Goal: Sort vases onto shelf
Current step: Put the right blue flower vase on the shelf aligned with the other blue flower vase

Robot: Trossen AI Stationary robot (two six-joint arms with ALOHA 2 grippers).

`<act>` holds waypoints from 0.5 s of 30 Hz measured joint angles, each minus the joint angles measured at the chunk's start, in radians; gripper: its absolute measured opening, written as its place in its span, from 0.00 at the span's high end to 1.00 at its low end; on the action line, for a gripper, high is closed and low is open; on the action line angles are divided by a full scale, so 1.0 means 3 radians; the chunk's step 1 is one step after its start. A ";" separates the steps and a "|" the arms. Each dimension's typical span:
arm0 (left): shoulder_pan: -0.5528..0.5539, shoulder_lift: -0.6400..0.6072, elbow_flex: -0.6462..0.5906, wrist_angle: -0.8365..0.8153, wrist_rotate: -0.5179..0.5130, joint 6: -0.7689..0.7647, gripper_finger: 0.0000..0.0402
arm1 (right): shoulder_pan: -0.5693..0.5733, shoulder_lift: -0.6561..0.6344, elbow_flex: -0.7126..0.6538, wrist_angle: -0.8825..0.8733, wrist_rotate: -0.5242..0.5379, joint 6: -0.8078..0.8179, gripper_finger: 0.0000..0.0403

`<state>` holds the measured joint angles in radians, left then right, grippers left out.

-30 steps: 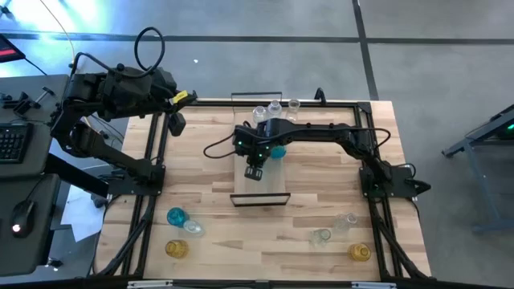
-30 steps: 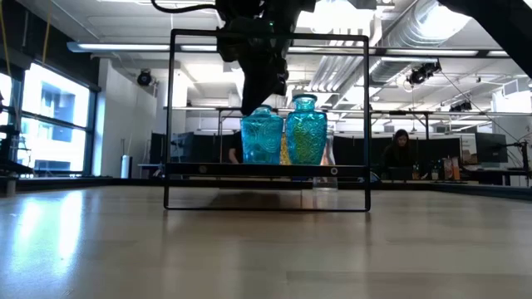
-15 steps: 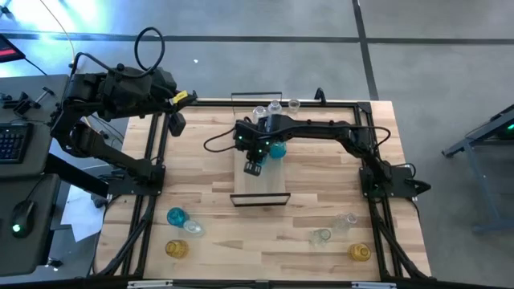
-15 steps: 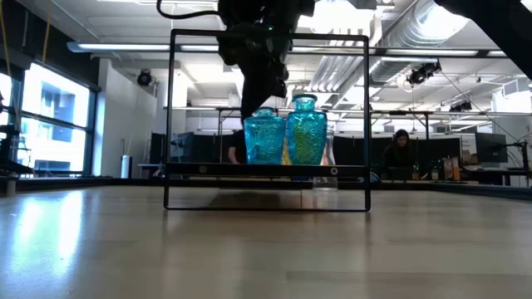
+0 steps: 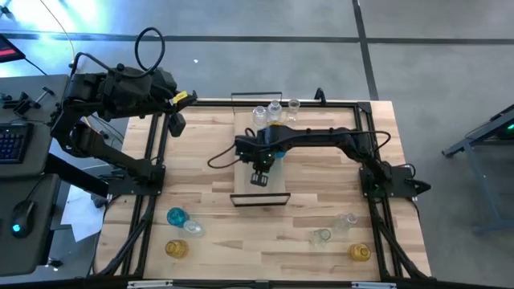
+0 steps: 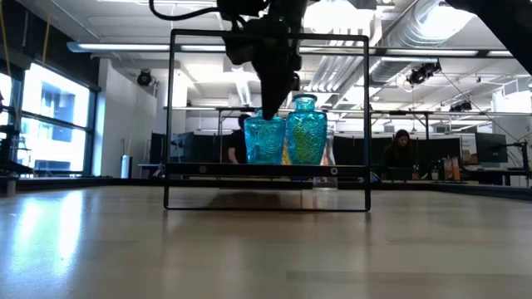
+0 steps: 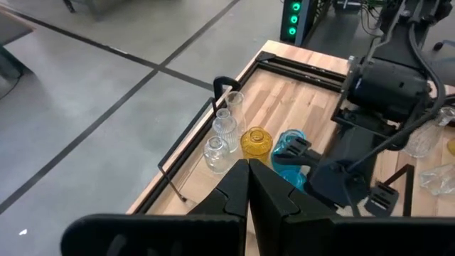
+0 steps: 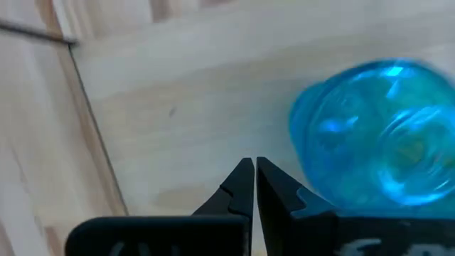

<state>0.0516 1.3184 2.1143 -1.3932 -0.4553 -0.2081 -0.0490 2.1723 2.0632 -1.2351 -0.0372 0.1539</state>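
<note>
Overhead and level views of a two-arm rig at a wooden tabletop [image 5: 209, 217]. The shelf [image 5: 241, 164], a narrow light-wood board with a thin black frame, is seen at the tabletop's centre, reaching toward 12 o'clock. At its 12 o'clock end, clear vases [image 5: 259, 115] are grouped, with an amber vase [image 7: 256, 143] and a teal vase [image 7: 290, 157] beside them toward the centre. In the level view, two teal vases [image 6: 285, 138] are shown upright and side by side on the shelf.

The right gripper [image 5: 259, 178] is held over the shelf's bare middle, just beside a teal vase [image 8: 380, 135] that is blurred in the wrist view; its jaws are pressed together and nothing is pinched. The left gripper [image 7: 248, 186] is parked off the tabletop toward 10 o'clock, jaws likewise pressed together and empty.

Unsorted vases are left on the tabletop: toward 7 o'clock, a teal one [image 5: 176, 217], a clear one [image 5: 193, 228] and an amber one [image 5: 176, 249]; toward 5 o'clock, two clear ones [image 5: 334, 229] and an amber one [image 5: 359, 253]. A person [image 6: 401, 152] is visible in the room beyond.
</note>
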 joint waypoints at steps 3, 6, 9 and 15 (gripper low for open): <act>-0.0001 -0.0001 0.0000 0.0000 0.0001 0.0001 1.00 | -0.0038 0.0000 0.0000 0.0068 -0.0036 0.0009 1.00; 0.0000 0.0000 0.0000 0.0000 0.0001 -0.0001 1.00 | -0.0069 0.0000 0.0000 0.0089 -0.0007 0.0006 1.00; 0.0000 0.0000 0.0000 0.0000 0.0001 -0.0001 1.00 | -0.0106 0.0000 0.0000 0.0094 0.0010 -0.0011 1.00; -0.0001 0.0000 0.0000 0.0000 0.0001 0.0000 1.00 | -0.0144 0.0000 0.0000 0.0120 0.0054 -0.0071 1.00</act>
<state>0.0513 1.3185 2.1143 -1.3933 -0.4549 -0.2081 -0.0921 2.1723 2.0632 -1.1991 -0.0210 0.1325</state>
